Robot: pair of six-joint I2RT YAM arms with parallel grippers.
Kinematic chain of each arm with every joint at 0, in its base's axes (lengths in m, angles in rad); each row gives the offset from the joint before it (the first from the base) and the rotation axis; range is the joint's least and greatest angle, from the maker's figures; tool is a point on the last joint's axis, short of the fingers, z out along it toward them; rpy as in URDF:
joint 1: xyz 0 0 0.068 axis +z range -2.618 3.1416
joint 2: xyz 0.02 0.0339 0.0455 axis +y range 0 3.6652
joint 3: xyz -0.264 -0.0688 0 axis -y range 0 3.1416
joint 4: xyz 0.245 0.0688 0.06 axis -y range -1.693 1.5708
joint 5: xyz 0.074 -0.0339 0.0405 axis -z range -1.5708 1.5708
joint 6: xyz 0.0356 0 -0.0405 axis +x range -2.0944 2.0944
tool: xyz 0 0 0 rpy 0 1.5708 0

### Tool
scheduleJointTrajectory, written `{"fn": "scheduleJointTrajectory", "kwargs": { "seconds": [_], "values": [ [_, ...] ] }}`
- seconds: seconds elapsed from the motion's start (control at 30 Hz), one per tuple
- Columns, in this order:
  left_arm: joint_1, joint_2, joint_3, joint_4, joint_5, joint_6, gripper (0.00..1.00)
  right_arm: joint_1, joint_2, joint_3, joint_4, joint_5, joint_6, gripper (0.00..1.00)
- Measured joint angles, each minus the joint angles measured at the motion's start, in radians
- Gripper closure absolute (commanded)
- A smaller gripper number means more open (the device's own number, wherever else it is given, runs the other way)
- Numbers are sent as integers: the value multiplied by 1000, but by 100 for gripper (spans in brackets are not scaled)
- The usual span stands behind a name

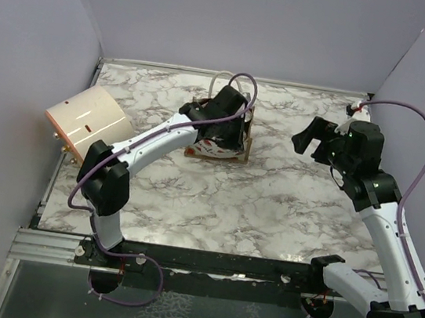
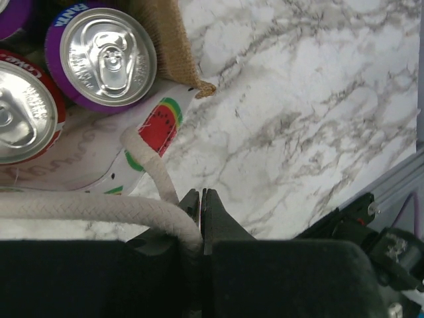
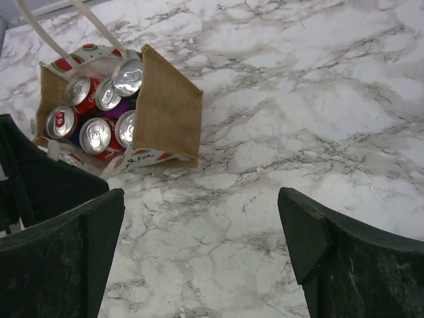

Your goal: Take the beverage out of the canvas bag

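Top external: cream cylinder (image 1: 87, 122) lies on its side on the bench (image 1: 269, 206), well apart to the left of the left claw (image 1: 219, 124). Left claw sits directly over the canvas bag (image 1: 221, 151), pointing down at it; the bag stands upright mid-bench, toward the back wall. Right claw (image 1: 315, 142) is to the right of the bag, clear of it, nothing between its fingers.

Left wrist: claw together, clamped on the white rope handle (image 2: 99, 212), with both runs of the loop meeting at the fingertips. Just beyond the tips is the bag's watermelon print (image 2: 159, 126). Past that, upper left, is the open bag mouth with a purple can (image 2: 101, 58) and a red can (image 2: 20, 112) upright, tops sealed.

Right wrist: fingers wide apart, bare marble between them. Bag is ahead and left of this claw, mouth open, several cans (image 3: 96, 134) packed upright inside. None is out of the bag.
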Motion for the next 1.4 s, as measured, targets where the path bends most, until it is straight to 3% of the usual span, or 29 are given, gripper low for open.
{"fn": "scheduleJointTrajectory", "kwargs": {
  "seconds": [0.5,0.9,1.1,1.33,1.4],
  "values": [
    [-87,-426,-447,30,-24,-62,100,0,41,0,-154,2,116,1],
    [-88,-716,-611,-96,-107,-157,100,0,31,-18,-185,-85,93,1],
    [-89,-730,-612,-153,-140,-172,100,0,44,47,-191,-207,-12,1],
    [-93,-666,-557,-207,-207,-147,100,5,210,287,-146,-397,-84,1],
    [-93,-660,-549,-220,-231,-139,93,16,259,324,-136,-443,-89,1]
  ]
}}
